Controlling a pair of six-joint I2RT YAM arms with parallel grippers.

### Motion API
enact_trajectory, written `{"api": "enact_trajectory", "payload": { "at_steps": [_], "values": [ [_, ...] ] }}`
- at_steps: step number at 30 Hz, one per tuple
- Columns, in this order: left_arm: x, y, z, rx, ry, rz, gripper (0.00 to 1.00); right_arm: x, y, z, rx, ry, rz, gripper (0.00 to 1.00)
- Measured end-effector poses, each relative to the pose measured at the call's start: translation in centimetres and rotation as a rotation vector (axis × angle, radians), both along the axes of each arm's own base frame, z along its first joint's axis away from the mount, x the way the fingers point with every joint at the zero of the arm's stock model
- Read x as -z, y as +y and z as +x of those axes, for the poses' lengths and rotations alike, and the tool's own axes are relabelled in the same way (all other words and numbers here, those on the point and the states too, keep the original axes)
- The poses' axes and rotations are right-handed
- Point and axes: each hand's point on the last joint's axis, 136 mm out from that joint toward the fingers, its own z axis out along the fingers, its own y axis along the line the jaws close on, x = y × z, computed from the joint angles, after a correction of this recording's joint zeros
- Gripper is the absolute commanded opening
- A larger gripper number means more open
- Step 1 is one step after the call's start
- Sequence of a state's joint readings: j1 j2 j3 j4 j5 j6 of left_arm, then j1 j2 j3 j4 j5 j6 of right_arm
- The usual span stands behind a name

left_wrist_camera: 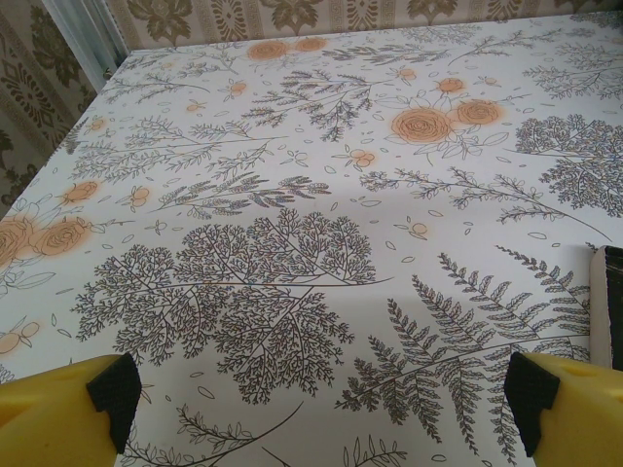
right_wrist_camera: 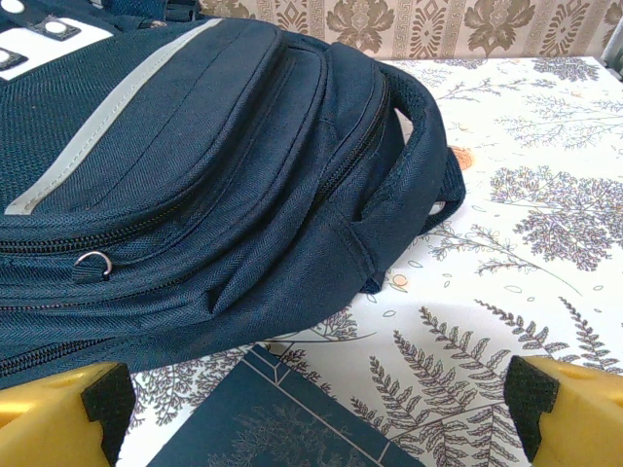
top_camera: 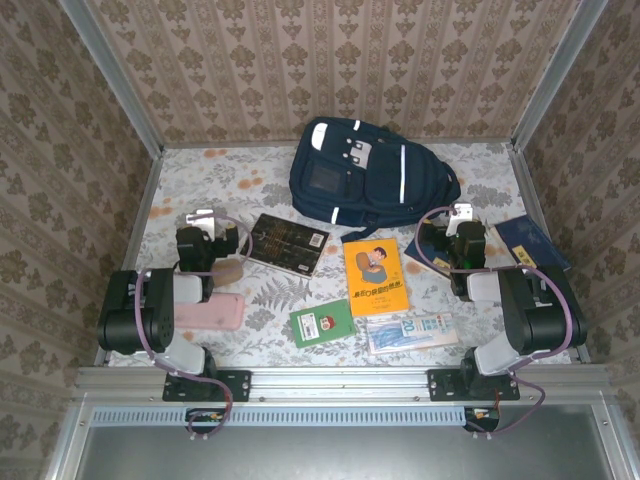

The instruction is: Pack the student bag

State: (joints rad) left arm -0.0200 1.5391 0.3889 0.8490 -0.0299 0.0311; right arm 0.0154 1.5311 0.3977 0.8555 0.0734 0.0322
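Biggest thing first: the table (top_camera: 250,180), under its floral cloth, with everything spread across it. The student bag (top_camera: 370,175) lies flat at the far middle of the table, just right of centre, front pocket and white stripes facing up. From the right wrist I've got it close, the student bag (right_wrist_camera: 195,175) taking up the left and middle, with its zips and a metal ring showing.

Books next. The orange book (top_camera: 376,275) lies near the centre, just this side of the bag. A dark book (top_camera: 290,243) lies to its left, angled; its edge just creeps in at the right of the left wrist view (left_wrist_camera: 611,302). A navy book (top_camera: 535,243) is out at the right edge of the table. Another navy cover (right_wrist_camera: 282,428) lies right below my right fingers, just near of the bag.

Nearer to me, a clear packet (top_camera: 410,332) with printed sheets lies right of centre, a pink case (top_camera: 210,312) lies beside the left arm, and a small green booklet (top_camera: 323,323) sits between them.

Now the fingers. The left gripper (top_camera: 208,232) hovers over bare cloth left of the dark book; on the wrist camera the left gripper (left_wrist_camera: 321,399) is spread wide, its yellow fingers (left_wrist_camera: 58,413) out at the corners, nothing between them. The right gripper (top_camera: 458,232) sits just right of the bag's near corner; up close the right gripper (right_wrist_camera: 316,409) is equally wide, fingers (right_wrist_camera: 574,413) apart, holding nothing.
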Motion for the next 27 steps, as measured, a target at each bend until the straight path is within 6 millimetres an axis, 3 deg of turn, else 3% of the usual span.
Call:
{"api": "enact_trajectory", "payload": {
  "at_steps": [20,23,27],
  "values": [
    [-0.7,0.3,-0.6,-0.025,-0.024,0.012,1.0,-0.2,0.0,-0.2,0.0,-0.007,0.0,1.0],
    [-3.0,0.2,-2.0,-0.043,-0.071,0.025,1.0,-1.6,0.0,-1.2,0.015,-0.023,-0.01,1.0],
    [-9.1,-1.2,-3.3,-0.025,-0.223,0.036,1.0,-6.9,1.4,-1.5,0.037,-0.122,-0.051,1.0]
  ]
}}
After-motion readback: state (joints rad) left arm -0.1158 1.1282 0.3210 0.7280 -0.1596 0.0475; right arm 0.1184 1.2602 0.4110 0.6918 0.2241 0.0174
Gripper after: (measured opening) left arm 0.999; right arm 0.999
